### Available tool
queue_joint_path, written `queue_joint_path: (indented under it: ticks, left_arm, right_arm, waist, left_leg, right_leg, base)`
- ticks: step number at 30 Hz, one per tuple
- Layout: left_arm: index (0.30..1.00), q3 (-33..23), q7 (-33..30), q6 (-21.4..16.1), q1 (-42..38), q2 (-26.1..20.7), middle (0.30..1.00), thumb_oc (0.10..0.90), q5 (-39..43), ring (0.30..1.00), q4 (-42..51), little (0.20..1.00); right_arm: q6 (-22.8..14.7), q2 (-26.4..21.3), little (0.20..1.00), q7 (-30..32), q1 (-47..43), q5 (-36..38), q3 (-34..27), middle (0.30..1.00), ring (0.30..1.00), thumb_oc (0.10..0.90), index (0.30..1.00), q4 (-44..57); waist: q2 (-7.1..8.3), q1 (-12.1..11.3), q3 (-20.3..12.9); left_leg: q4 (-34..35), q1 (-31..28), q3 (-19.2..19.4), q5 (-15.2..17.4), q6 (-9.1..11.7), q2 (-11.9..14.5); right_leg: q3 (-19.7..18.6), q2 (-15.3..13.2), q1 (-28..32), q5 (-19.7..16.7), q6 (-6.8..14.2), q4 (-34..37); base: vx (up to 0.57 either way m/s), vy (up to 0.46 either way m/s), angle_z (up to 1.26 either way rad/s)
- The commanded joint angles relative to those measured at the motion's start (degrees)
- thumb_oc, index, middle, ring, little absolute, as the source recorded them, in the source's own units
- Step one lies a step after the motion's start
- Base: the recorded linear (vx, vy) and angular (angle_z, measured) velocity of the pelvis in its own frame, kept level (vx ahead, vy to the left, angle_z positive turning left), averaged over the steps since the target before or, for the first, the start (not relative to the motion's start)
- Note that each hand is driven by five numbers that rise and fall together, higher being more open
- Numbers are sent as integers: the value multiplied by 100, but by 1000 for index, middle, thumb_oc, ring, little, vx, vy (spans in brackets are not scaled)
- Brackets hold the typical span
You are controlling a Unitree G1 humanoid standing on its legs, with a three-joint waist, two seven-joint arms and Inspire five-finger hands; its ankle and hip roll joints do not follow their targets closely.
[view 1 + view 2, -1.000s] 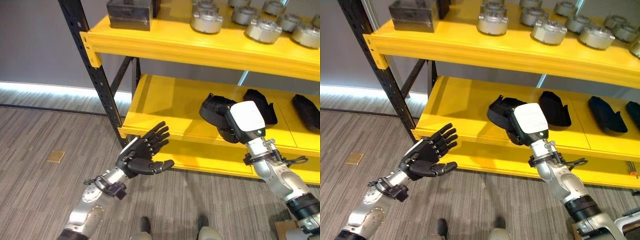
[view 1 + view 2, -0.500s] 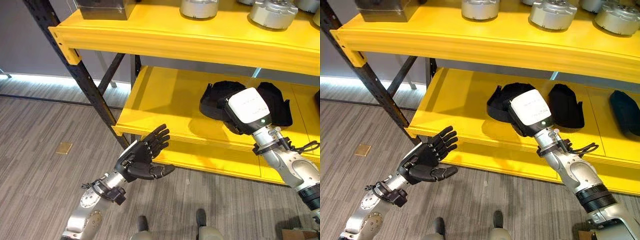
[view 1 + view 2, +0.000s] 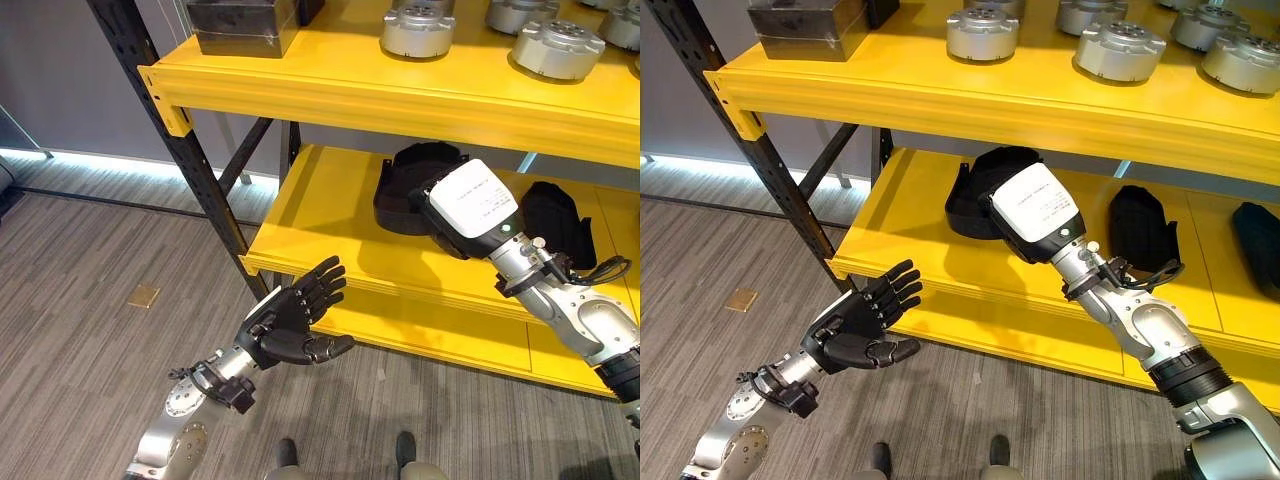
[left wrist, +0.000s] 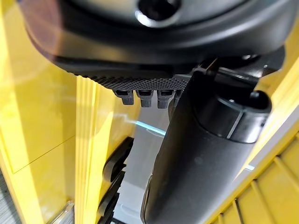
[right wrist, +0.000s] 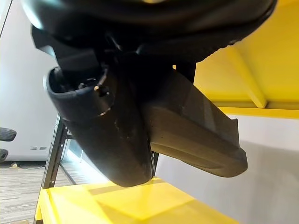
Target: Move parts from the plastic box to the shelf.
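Yellow shelf (image 3: 330,215), black upright (image 3: 165,140), grey plank floor (image 3: 90,350)

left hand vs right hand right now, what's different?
The left hand hangs in front of the shelf, over the floor; the right hand reaches over the lower shelf board. The left hand is open and holds nothing; the right hand is against a black part, its fingers hidden. The left hand is dark, the right hand has a white back; both are on silver-grey arms.
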State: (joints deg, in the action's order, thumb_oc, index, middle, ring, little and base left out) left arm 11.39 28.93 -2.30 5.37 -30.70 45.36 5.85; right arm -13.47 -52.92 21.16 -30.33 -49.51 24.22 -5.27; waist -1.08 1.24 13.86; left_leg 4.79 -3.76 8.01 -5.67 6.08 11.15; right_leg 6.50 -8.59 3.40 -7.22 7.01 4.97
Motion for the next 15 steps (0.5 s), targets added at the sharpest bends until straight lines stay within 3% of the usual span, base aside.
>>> queue_joint_path:
  ticks: [1,15]
  left_arm:
    - [1000,102,37,-322,-484,-80,1000,900,418,1000,483,1000]
    - [1000,438,-200,-775,-855,-117,1000,900,540,1000,433,1000]
  right_arm:
    - [211,-203,300,530,-1340,-14,93,300,300,400,300,144]
    - [351,-663,300,901,-2708,-64,799,300,300,400,300,-553]
  waist:
    - [51,-137,-309]
    - [-369,-94,429]
  left_leg:
    - [21,-426,119,242,93,327]
    - [-181,421,-156,45,164,381]
  right_leg:
    - [8,-17,-256,383,-30,-377]
    - [-243,76,-1306,720,-231,-1126]
  base:
    - [-58,-68,-3]
    - [-86,-43,-2]
